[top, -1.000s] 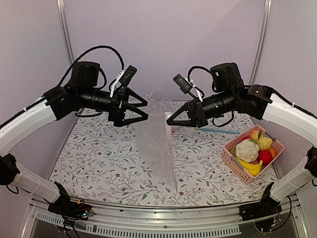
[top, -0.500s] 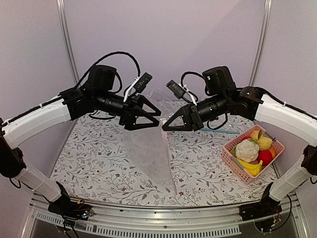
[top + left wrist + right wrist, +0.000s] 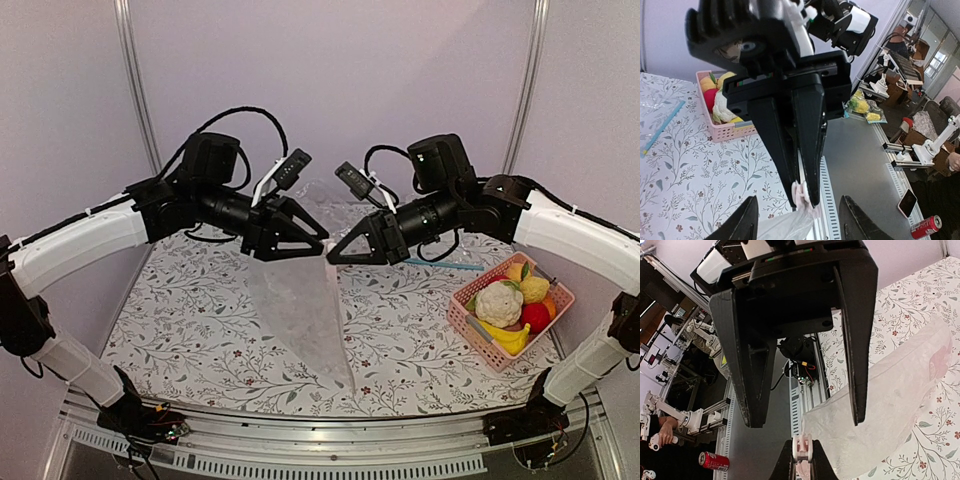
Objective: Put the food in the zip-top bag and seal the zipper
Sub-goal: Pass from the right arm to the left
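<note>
The transparent zip-top bag (image 3: pixel 300 305) hangs crinkled over the middle of the table. Its top corner is pinched by my right gripper (image 3: pixel 334 257), which is shut on the pale slider (image 3: pixel 802 447) of the zipper. My left gripper (image 3: pixel 320 246) faces it tip to tip. Its jaws are open and straddle the right fingers (image 3: pixel 805 140) and the slider (image 3: pixel 802 195) without touching the bag (image 3: pixel 782 227). The food, a cauliflower (image 3: pixel 498 300), a lemon (image 3: pixel 533 288), a red fruit (image 3: pixel 536 316) and a banana (image 3: pixel 508 338), lies in the pink basket (image 3: pixel 468 322) at the right.
A second clear bag with a teal strip (image 3: pixel 440 264) lies flat behind the basket. The floral mat (image 3: pixel 190 320) covers the table. Its metal front rail (image 3: pixel 320 440) runs below the hanging bag.
My left gripper has swung right until its tips meet the right gripper's, and its jaws have narrowed. The right gripper shifted slightly left, so the bag now hangs more to the left.
</note>
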